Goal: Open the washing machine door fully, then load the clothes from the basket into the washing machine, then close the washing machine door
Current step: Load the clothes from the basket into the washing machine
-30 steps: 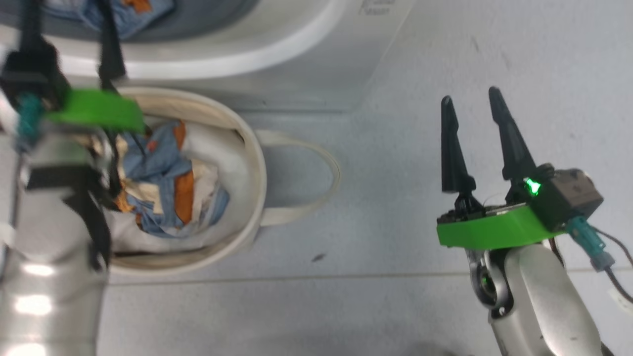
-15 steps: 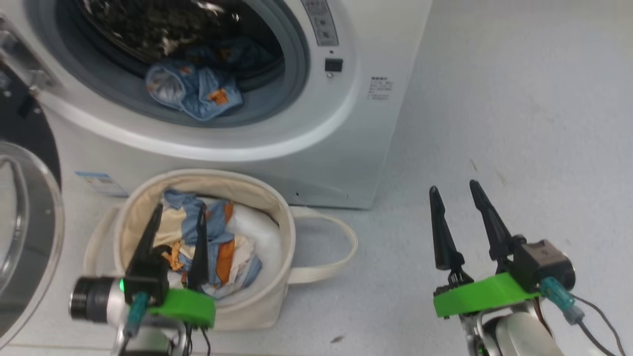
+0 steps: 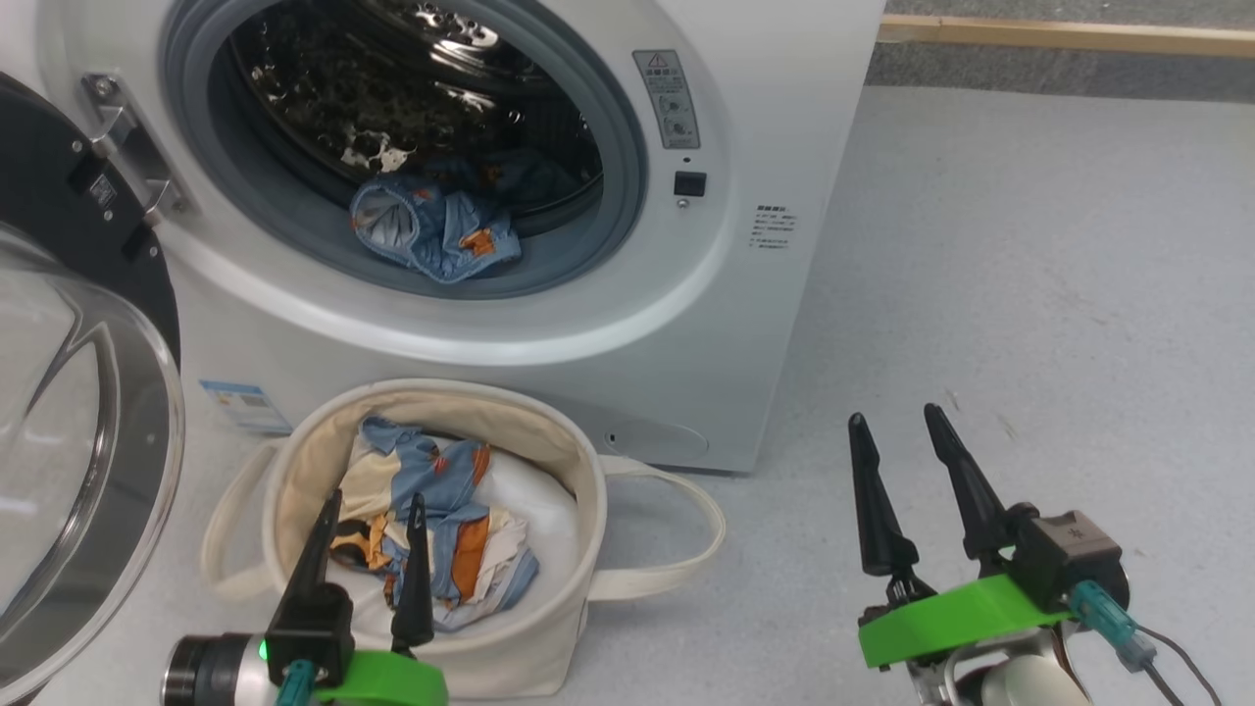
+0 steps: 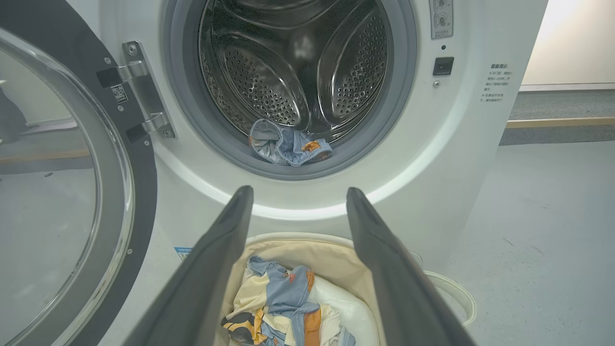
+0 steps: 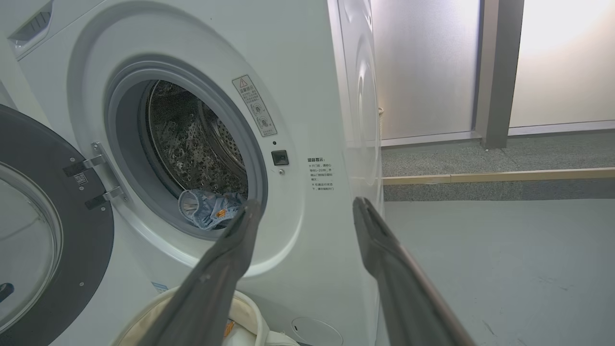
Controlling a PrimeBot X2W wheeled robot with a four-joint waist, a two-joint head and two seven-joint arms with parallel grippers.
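The white washing machine (image 3: 745,324) stands ahead, its black glass-bowled door (image 3: 88,441) swung open at the left. One light-blue garment (image 3: 436,230) lies at the drum's front lip (image 4: 288,146). The cream basket (image 3: 549,461) sits on the floor before the machine, holding more blue, orange and beige clothes (image 3: 446,534) on a plain white bundle. My left gripper (image 3: 375,502) hovers open just above the basket's near side, empty. My right gripper (image 3: 894,420) is open over bare floor to the right, empty.
A blue label sticker (image 3: 245,405) marks the machine's lower front. Grey floor (image 3: 1029,294) stretches right of the machine, with a wooden strip (image 3: 1069,37) along the far edge. The basket's loop handle (image 3: 686,549) lies toward my right gripper.
The head camera has tilted up, bringing the drum and door into view. My left gripper has drawn back from the machine to the basket's near rim, open and empty. The right one has risen a little.
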